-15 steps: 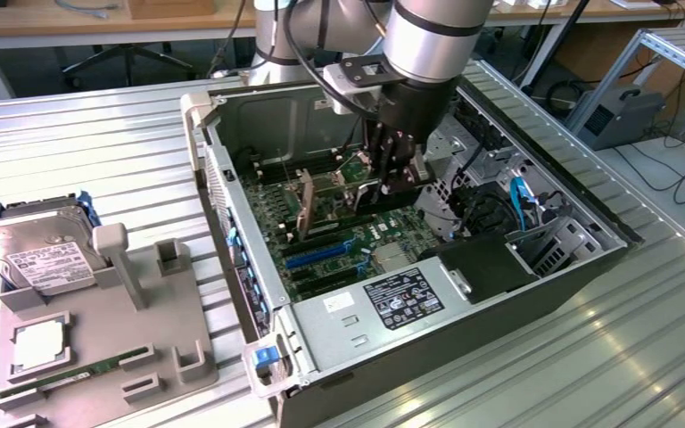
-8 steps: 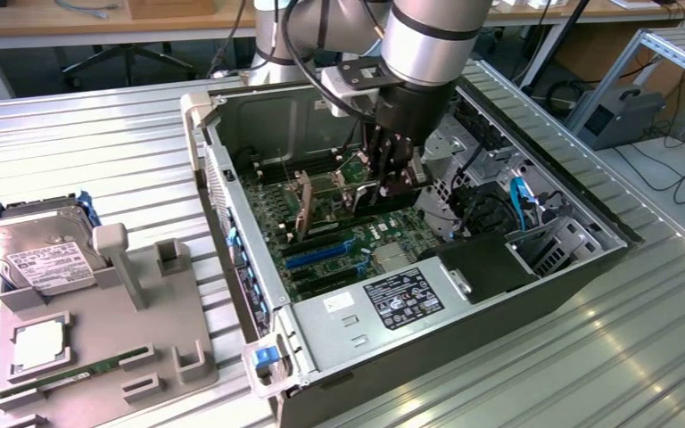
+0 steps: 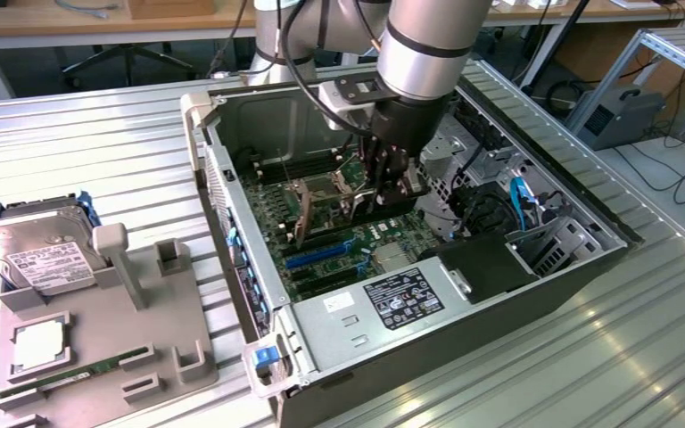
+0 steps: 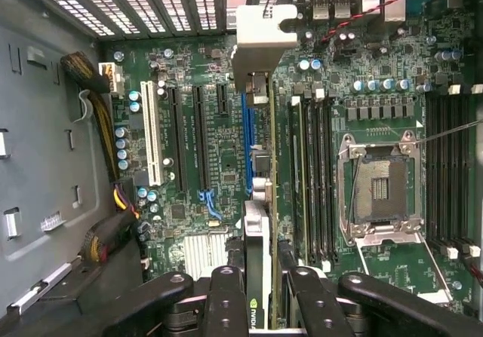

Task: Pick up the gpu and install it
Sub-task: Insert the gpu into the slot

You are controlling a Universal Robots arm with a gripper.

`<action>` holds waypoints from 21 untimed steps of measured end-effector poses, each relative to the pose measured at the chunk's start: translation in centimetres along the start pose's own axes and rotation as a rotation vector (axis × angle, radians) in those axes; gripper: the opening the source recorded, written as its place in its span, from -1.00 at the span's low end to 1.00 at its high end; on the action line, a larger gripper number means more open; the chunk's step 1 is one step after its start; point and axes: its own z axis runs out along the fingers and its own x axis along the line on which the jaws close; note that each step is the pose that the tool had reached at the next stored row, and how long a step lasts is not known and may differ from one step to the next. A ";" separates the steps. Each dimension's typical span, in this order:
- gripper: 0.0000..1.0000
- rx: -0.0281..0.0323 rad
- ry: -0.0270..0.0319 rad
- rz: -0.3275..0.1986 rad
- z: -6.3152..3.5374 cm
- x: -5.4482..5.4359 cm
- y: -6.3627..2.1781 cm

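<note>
The gpu [image 4: 259, 231] is a thin card that I see edge-on in the wrist view, with its silver bracket [image 4: 260, 39] at the far end still short of the case's rear grille. My gripper [image 4: 261, 280] is shut on it, one black finger [image 4: 226, 299] on each side. The card runs along the blue slot [image 4: 247, 137] of the motherboard; I cannot tell whether it is seated. In the exterior view the gripper [image 3: 388, 189] reaches down into the open computer case [image 3: 242, 259], and the gpu's tan-brown face [image 3: 318, 209] stands upright over the motherboard.
The case walls, the power supply [image 3: 402, 299] and cables [image 3: 519, 201] close in around the arm. The CPU socket [image 4: 381, 186] and memory slots [image 4: 317, 179] lie beside the card. On the exterior view's left a grey fixture [image 3: 140, 294] holds a hard drive [image 3: 39, 254] and a green memory stick [image 3: 75, 373].
</note>
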 end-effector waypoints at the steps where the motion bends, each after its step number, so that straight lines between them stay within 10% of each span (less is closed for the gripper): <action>1: -0.47 0.0001 -0.0002 0.000 0.01 0.0 0.10; 21: -0.47 0.0018 -0.0005 0.001 0.99 0.2 2.52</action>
